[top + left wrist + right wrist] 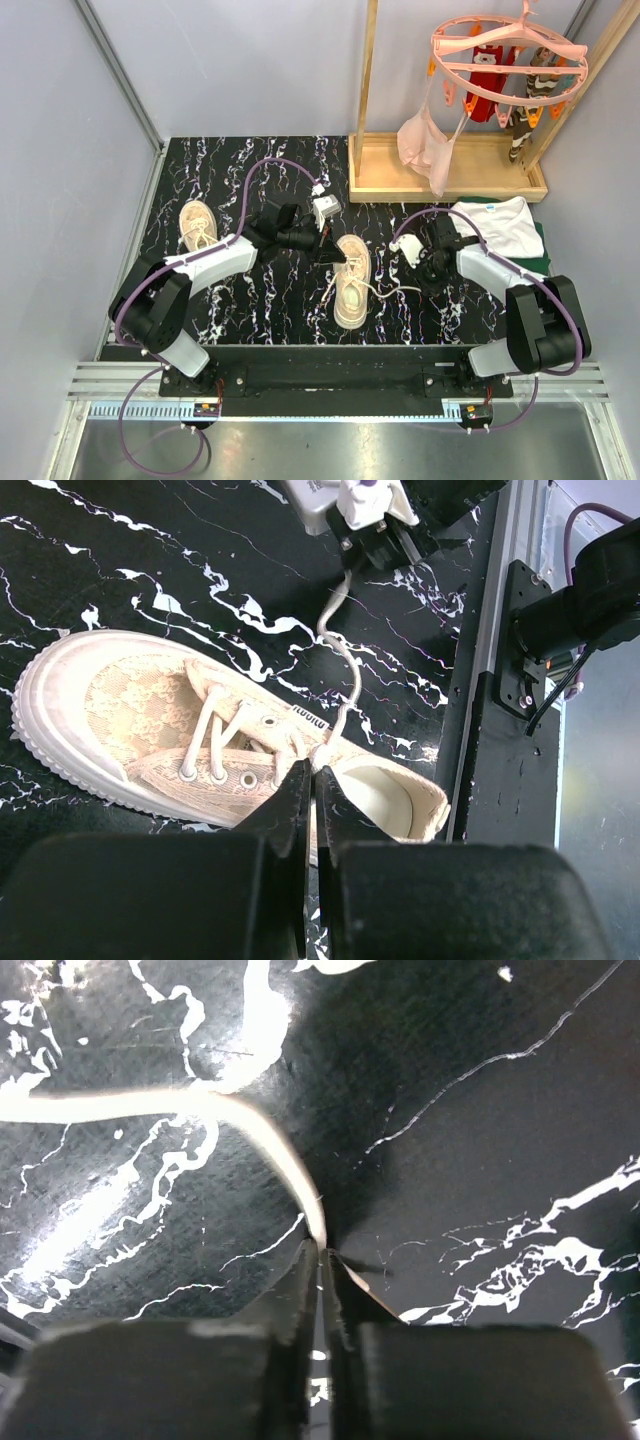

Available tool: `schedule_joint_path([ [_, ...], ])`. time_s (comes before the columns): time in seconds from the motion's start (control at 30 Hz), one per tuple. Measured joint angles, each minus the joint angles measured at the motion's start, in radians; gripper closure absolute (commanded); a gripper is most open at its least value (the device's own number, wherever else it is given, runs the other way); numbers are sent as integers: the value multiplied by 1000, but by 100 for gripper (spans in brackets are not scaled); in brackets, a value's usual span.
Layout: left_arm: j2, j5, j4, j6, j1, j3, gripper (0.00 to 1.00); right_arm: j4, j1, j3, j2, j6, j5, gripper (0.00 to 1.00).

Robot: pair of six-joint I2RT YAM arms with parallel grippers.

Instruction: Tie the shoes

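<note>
Two beige lace-up shoes lie on the black marbled table. One shoe (197, 226) rests at the far left, away from both grippers. The other shoe (352, 282) (140, 710) lies in the middle, toe toward the back edge. My left gripper (328, 253) (313, 770) is shut at this shoe's collar, its tips pinching a white lace by the top eyelets. A second lace strand (350, 670) (255, 1125) runs from there across the table to my right gripper (421, 282) (322, 1250), which is shut on its end, low over the table.
A wooden rack (450, 170) stands at the back right, and a pink round hanger (508, 50) with small garments hangs above it. A folded white cloth (497, 222) lies behind the right arm. Grey walls close the left side and back. A metal rail (340, 380) runs along the near edge.
</note>
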Motion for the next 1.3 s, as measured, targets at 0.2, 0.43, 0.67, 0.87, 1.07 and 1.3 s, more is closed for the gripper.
schedule_joint_path([
  [0.2, 0, 1, -7, 19, 0, 0, 100, -13, 11, 4, -32, 40, -16, 100],
  [0.43, 0, 4, -30, 46, 0, 0, 100, -31, 12, 209, -103, 175, -151, 100],
  [0.67, 0, 8, -26, 51, 0, 0, 100, 66, 18, 404, -76, 372, -393, 100],
  [0.87, -1, 17, -16, 54, 0, -17, 100, 203, 108, 475, 77, 541, -487, 100],
  [1.07, -22, 26, -5, 63, 0, -55, 100, 331, 245, 477, 221, 662, -500, 100],
  [1.3, -34, 26, 3, 66, 0, -63, 100, 386, 314, 495, 323, 745, -508, 53],
])
